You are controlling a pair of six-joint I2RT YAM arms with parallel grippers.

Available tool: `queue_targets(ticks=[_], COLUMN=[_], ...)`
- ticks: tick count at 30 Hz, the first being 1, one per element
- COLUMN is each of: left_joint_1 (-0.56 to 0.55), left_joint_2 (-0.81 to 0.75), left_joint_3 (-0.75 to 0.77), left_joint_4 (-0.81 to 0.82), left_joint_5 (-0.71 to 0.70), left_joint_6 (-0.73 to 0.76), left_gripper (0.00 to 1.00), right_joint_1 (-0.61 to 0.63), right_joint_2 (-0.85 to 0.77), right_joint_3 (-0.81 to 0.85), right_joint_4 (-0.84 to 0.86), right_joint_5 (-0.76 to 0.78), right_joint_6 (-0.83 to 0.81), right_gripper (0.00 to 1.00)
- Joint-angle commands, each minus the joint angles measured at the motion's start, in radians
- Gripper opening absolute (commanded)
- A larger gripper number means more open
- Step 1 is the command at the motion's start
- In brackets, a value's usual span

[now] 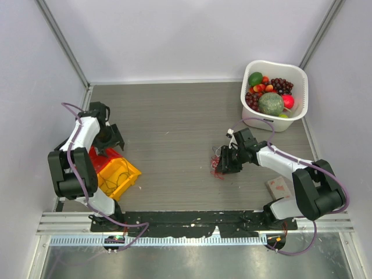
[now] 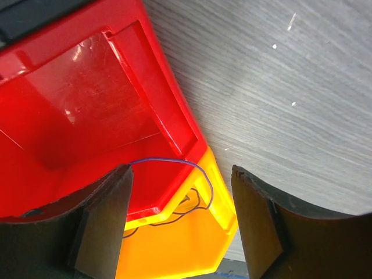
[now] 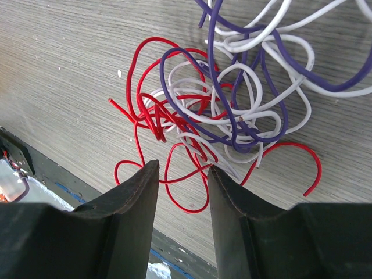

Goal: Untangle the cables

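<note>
The cables [image 3: 232,116] are a loose tangle of red, white and purple wires on the grey table; in the top view the cables [image 1: 216,168] lie right of centre. My right gripper [image 3: 181,168] is open, low over the tangle's near edge, with a red wire loop [image 3: 178,181] passing between its fingertips. It also shows in the top view [image 1: 223,164]. My left gripper [image 2: 180,192] is open and empty above a red bin [image 2: 87,99] and a yellow bin [image 2: 174,250]. A thin purple wire [image 2: 162,159] arches over the red bin's edge into the yellow bin.
The red bin [image 1: 103,156] and yellow bin [image 1: 129,170] stand at the left near the left arm. A white basket [image 1: 299,72] of fruit stands at the back right. A small pinkish block [image 1: 280,186] lies by the right arm's base.
</note>
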Motion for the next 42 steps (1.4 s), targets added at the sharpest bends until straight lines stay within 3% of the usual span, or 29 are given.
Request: queue_targets(ticks=[1,21,23,25,27,31,36,42], left_joint_1=[-0.022,-0.092,-0.095,-0.098,-0.100,-0.100,-0.100,-0.100], left_joint_2=[0.029,0.090,0.093,0.088,0.072,0.087,0.122,0.110], left_joint_3=[0.023,0.062,0.067,0.072,0.058,0.049,0.038,0.055], left_joint_4=[-0.036,-0.030,-0.037,-0.048,-0.037,-0.045,-0.044,-0.042], left_joint_5=[-0.052,-0.116,-0.122,-0.148,-0.159,-0.173,-0.133,-0.124], left_joint_6=[0.056,0.060,0.063,0.062,0.065,0.079,0.077,0.077], left_gripper=[0.69,0.31,0.35,0.55,0.65,0.66,0.54,0.31], right_joint_1=[-0.004,-0.006,-0.007,-0.007,-0.007,-0.009,-0.009,-0.010], right_joint_2=[-0.003,-0.011,-0.012,-0.011,-0.008,-0.006,-0.011,-0.011], right_joint_3=[0.010,0.013,0.011,0.013,0.013,0.014,0.014,0.014], right_joint_4=[0.026,0.018,0.018,0.018,0.020,0.020,0.020,0.020], right_joint_5=[-0.011,-0.011,-0.013,-0.013,-0.011,-0.011,-0.010,-0.011], right_joint_6=[-0.003,0.002,0.002,0.000,0.000,0.002,0.000,0.000], right_gripper=[0.45,0.45,0.45,0.45,0.45,0.45,0.45,0.45])
